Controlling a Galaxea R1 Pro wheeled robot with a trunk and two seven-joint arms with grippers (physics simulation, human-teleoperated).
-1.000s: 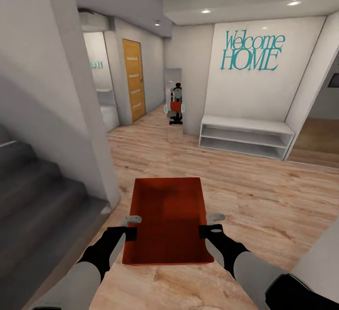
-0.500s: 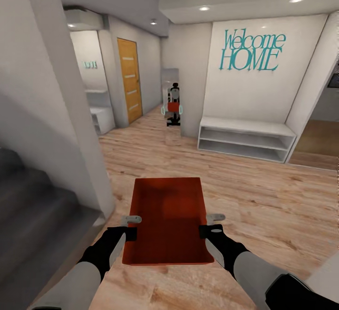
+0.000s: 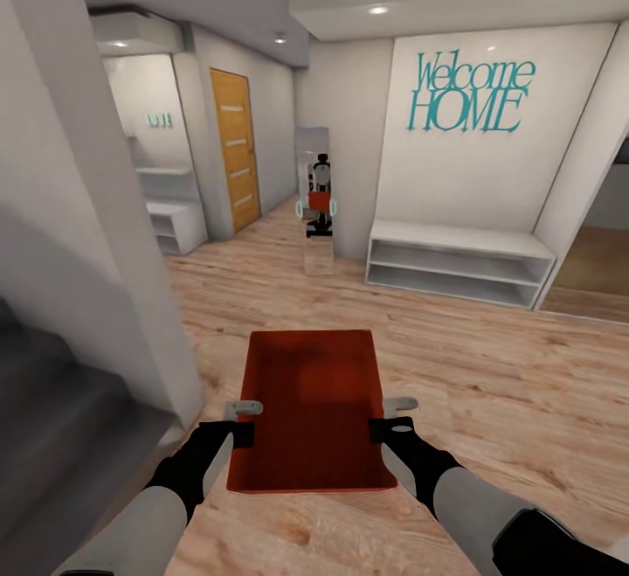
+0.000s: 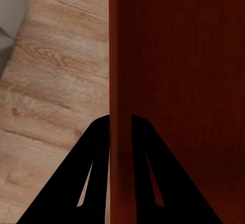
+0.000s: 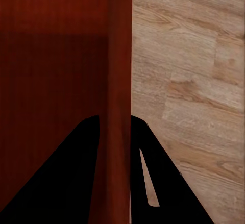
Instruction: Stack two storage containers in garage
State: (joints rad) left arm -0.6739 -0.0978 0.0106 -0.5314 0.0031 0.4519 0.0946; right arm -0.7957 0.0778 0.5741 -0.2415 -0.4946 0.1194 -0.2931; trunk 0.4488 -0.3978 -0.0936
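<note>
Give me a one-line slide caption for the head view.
Both grippers, left and right, carry an orange-red bin across a wood-floored hall toward a mirror.

The head camera is looking forward and down a hallway; each wrist camera is peering close along its tool — all three sharing the storage container [image 3: 307, 410] and wood floor [image 3: 489, 384].

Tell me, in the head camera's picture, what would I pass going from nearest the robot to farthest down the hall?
Storage container held between the left gripper and right gripper → bare wood plank floor → tall mirror → orange-brown door.
</note>
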